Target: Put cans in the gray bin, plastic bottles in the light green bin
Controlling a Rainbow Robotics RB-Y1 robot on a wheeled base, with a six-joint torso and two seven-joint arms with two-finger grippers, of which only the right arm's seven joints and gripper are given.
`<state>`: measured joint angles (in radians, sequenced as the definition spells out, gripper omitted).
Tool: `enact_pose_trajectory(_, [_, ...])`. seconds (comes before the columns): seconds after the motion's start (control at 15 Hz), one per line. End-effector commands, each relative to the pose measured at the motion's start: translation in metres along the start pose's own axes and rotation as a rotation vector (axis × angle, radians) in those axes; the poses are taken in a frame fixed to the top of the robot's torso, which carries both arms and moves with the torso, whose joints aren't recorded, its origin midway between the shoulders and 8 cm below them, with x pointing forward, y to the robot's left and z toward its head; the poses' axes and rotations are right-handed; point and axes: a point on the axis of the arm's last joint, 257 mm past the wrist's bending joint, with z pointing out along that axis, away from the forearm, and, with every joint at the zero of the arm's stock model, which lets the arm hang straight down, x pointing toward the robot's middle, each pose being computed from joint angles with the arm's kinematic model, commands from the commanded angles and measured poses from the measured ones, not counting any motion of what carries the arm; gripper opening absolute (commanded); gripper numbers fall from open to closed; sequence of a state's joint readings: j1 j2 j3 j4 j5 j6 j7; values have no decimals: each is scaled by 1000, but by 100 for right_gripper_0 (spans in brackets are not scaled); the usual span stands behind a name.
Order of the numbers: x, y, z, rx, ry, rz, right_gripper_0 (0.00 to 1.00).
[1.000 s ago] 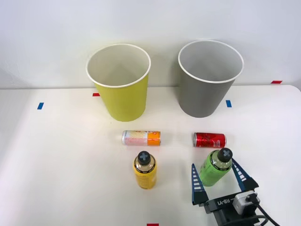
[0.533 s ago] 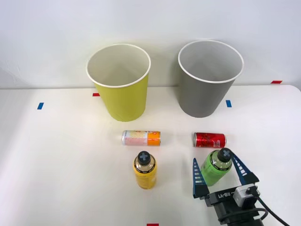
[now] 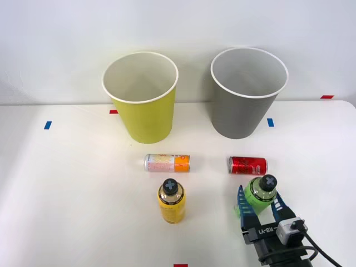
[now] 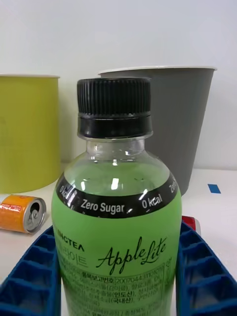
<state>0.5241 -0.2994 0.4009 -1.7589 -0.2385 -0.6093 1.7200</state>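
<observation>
A: The stubby bright green plastic bottle with the dark cross-marked cap [image 3: 259, 196] stands upright on the white bench [image 3: 72, 189], pinched around the upper middle of its body between the blue ribbed fingers [image 4: 29, 276] of the right end effector [image 3: 259, 207]; in the wrist view both fingers press against its label. What worries you?

B: The grip sits fairly high and the bottle is round and smooth; if the lift is quick it may tip or swivel in the fingers; the small red slim metal can with dark print [image 3: 247, 165] lies just beyond the end effector, so a tilted bottle or a forward swing could knock it rolling.

A: And the route?

B: The large tapered yellow-green cup-shaped bin with the white rim [image 3: 146, 114] stands well beyond and to the left of the end effector; the large tapered gray cup-shaped bin with the white rim [image 3: 242, 108] is straight ahead and nearer, so a drop there would be a wrong sort; the silver-pink slim can with the orange end [image 3: 167, 163] and the stubby yellow plastic bottle with a dark cap [image 3: 172, 201] lie to the left, under the likely path; a low carry could clip the yellow bottle's cap.

A: Against a second ago?

B: The fingers stood spread wide then, either side of the bottle; they have since closed onto it; the bottle has barely shifted; everything else lies as it did.
</observation>
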Motion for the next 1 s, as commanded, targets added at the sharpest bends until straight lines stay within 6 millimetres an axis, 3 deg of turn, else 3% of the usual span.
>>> enact_pose_trajectory(0.07, [1,1,0,-8,2,-19,0])
enact_pose_trajectory(0.47, [-17,7,10,-71,-8,-38,0])
enact_pose_trajectory(0.73, [-53,18,31,-126,22,-14,0])
enact_pose_trajectory(1.0, [-96,42,64,-206,0,32,0])
